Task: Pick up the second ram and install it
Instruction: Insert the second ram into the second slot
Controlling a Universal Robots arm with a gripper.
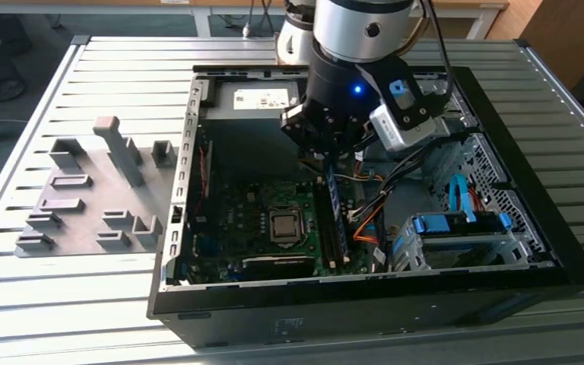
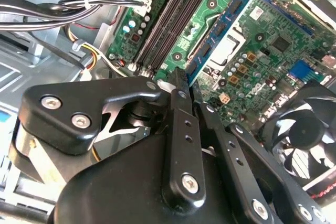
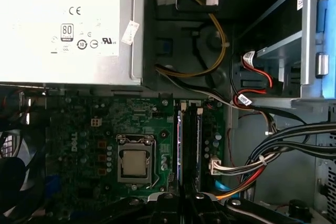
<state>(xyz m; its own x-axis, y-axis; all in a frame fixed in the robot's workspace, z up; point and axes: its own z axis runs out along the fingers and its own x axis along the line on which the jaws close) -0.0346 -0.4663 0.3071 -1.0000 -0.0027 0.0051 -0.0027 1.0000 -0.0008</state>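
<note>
- The hand (image 1: 331, 152) is seen in the exterior view lowered inside the open computer case (image 1: 535, 251), over the memory slots (image 1: 325, 228) of the motherboard (image 1: 241, 228).
- The second ram (image 1: 334, 209) is clenched on edge between the fingers (image 2: 181, 124); in the second wrist view its blue board with black chips (image 2: 223, 30) is seen running away from the fingertips.
- The stick appears to hang just above or just at the slots; whether it touches them cannot be told.
- Long axis: it runs along the slot row, from under the hand toward the case front, parallel to the slots; the flat faces stand upright and the contact edge is judged to point down.
- Risk: if the stick is slightly skewed from the slot line, one end could catch on a latch and the board could tilt in the grip.
- Risk: the cable bundle (image 1: 373, 217) lies just beside the slots on the exterior view's right and could be snagged by the hand.
- Risk: uneven pressing from a grip near one end could seat only that end.
- The grey holder tray (image 1: 89, 198) is left on the counter (image 1: 28, 304), well apart.
</note>
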